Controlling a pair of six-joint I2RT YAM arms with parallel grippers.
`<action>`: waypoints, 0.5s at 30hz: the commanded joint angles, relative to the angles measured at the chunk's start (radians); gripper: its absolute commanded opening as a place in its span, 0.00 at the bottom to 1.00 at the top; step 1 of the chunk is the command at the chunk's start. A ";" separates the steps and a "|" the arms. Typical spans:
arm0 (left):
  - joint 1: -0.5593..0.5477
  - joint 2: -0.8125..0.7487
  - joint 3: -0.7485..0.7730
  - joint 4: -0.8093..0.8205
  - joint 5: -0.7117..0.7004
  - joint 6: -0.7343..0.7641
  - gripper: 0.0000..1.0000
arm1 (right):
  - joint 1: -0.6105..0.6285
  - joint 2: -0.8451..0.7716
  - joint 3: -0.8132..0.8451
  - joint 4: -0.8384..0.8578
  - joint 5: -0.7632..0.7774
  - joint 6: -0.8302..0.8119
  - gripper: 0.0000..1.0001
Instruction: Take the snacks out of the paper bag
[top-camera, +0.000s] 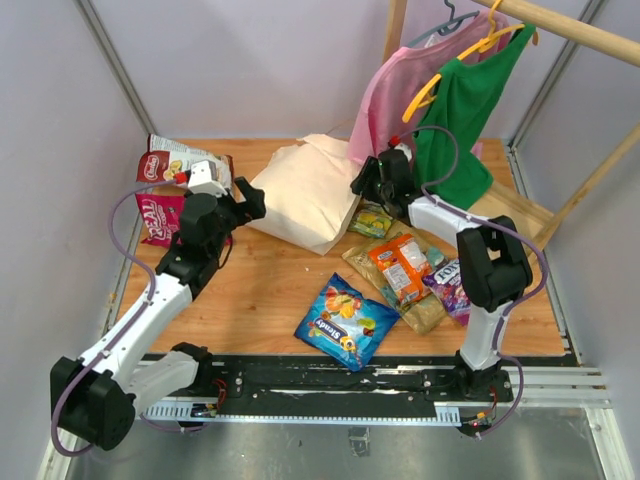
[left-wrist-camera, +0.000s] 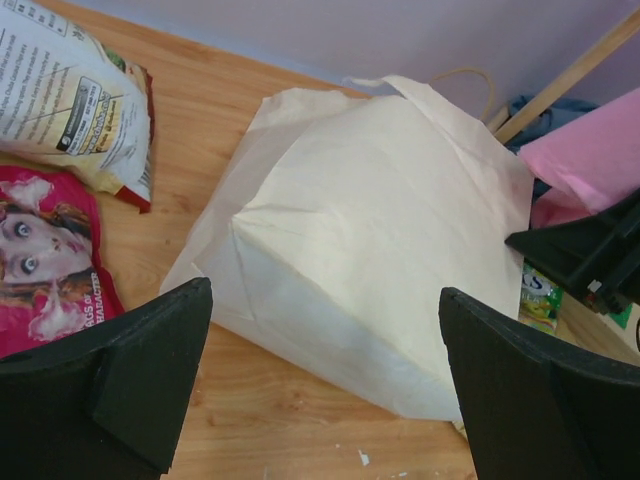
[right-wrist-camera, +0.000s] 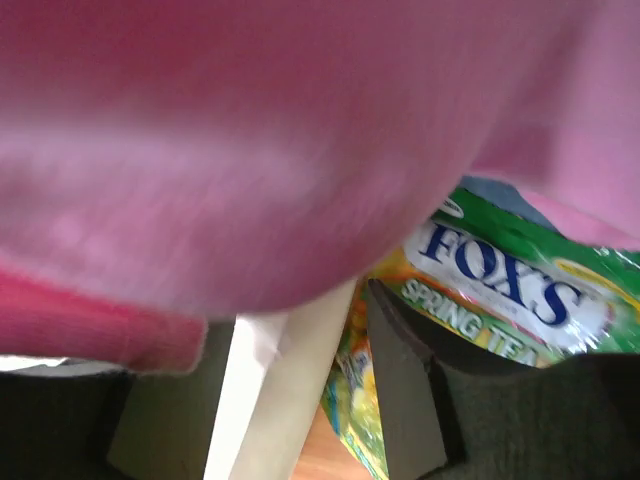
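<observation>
surface: a wooden table (top-camera: 270, 290) between pale walls; at the back right a pink shirt (top-camera: 400, 90) and a green shirt (top-camera: 465, 110) hang on hangers.
bag: we see the bag (top-camera: 300, 195) lying on its side at the back middle of the table, between the two grippers. its folded bottom faces the left one and a loop handle shows at the far end. we cannot see inside it.
left gripper: the left gripper (left-wrist-camera: 325, 340) has its jaws spread wide and holds nothing, just short of the bag's bottom.
right gripper: the right gripper (top-camera: 362, 185) sits at the bag's right edge, under the pink shirt's hem. its jaws are partly apart with an edge of the bag between them, and we cannot tell whether they pinch it.
snacks, left: a red-white packet (top-camera: 175, 160) and a magenta packet (top-camera: 158, 218) lie side by side at the back left, beside the left arm.
snacks, right: a green packet (top-camera: 372, 220) lies just beside the bag's right edge. an orange packet (top-camera: 398, 265) rests on a tan packet (top-camera: 425, 310), and a purple packet (top-camera: 450, 290) lies partly under the right arm.
snacks, front: a blue packet (top-camera: 347, 322) lies alone near the front middle.
</observation>
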 joint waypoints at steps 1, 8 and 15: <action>-0.002 -0.041 0.005 -0.030 -0.032 0.041 1.00 | -0.033 0.058 0.046 0.130 -0.089 0.064 0.48; -0.001 -0.072 0.009 -0.049 -0.069 0.062 1.00 | -0.034 0.077 0.045 0.191 -0.132 0.089 0.20; -0.001 -0.079 0.011 -0.055 -0.069 0.063 1.00 | -0.029 0.059 0.027 0.215 -0.174 0.082 0.02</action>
